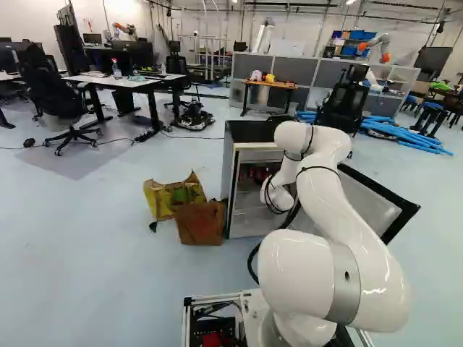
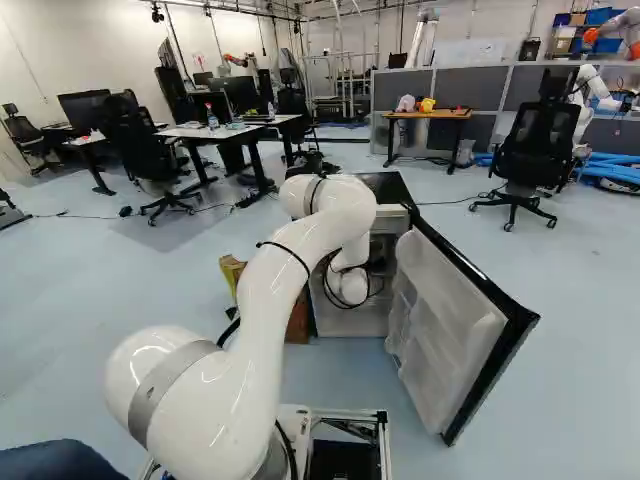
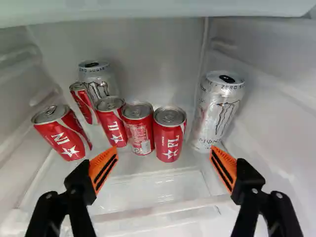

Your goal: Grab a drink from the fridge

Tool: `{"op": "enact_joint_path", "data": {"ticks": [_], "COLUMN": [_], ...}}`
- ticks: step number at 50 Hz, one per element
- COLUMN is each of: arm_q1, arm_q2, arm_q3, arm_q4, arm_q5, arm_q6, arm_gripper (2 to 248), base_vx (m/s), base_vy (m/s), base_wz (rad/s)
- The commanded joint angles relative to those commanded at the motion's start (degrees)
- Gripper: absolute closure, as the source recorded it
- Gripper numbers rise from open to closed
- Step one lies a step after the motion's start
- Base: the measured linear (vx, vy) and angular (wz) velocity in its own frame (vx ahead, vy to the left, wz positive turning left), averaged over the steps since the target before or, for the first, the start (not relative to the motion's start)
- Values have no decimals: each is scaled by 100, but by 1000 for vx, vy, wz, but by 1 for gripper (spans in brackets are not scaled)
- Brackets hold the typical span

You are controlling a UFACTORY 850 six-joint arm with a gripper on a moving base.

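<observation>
Pale floor (image 1: 87,238) runs around the fridge (image 1: 249,130); its door (image 2: 430,320) stands wide, well outside the claw's reach-line. Within, the leaning can (image 3: 61,132) sits ahead of the claw (image 3: 164,150), outside one finger. Next, deeper in, come the small back can (image 3: 84,102) and a silver can (image 3: 98,79). Three red cans stand in a row ahead of the claw, the end red can (image 3: 169,136) almost on its midline. That relation decides the move: the can's long axis is upright, so I'd advance straight, then close from its two sides. Ahead of the other finger stands the big silver can (image 3: 217,111), which that finger could knock. The fingers are wide apart, gripping nothing; they seem to stop short of the row, though depth is hard to judge. The arm (image 2: 270,340) arches forward, wrist bent down at the fridge's mouth.
</observation>
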State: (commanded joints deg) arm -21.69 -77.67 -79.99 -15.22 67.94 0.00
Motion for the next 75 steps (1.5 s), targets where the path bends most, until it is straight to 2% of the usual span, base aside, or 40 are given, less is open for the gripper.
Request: {"op": "enact_joint_path", "data": {"ticks": [15,16,21,22,26,27,31,32,52,53,57,58,63,64,68,69,73,74,75], "arm_q1": [0,0,0,0,0,0,0,0,0,0,0,0,0,0,0,0,0,0,0], "arm_q2": [0,0,0,0,0,0,0,0,0,0,0,0,0,0,0,0,0,0,0], "arm_q3": [0,0,0,0,0,0,0,0,0,0,0,0,0,0,0,0,0,0,0], "arm_q4": [0,0,0,0,0,0,0,0,0,0,0,0,0,0,0,0,0,0,0], "arm_q5": [-18,-18,-18,-18,-18,-18,-18,-18,-18,-18,-18,-18,-18,-18,-18,-18,-18,-18,-18], "arm_q6": [0,0,0,0,0,0,0,0,0,0,0,0,0,0,0,0,0,0,0], "arm_gripper": [3,14,14,27,27,39,39,51,53,66,66,79,79,91,91,103,103,115,115], "base_vx": [0,0,0,0,0,0,0,0,0,0,0,0,0,0,0,0,0,0,0], "base_vy": [0,0,0,0,0,0,0,0,0,0,0,0,0,0,0,0,0,0,0], "base_wz": [0,0,0,0,0,0,0,0,0,0,0,0,0,0,0,0,0,0,0]}}
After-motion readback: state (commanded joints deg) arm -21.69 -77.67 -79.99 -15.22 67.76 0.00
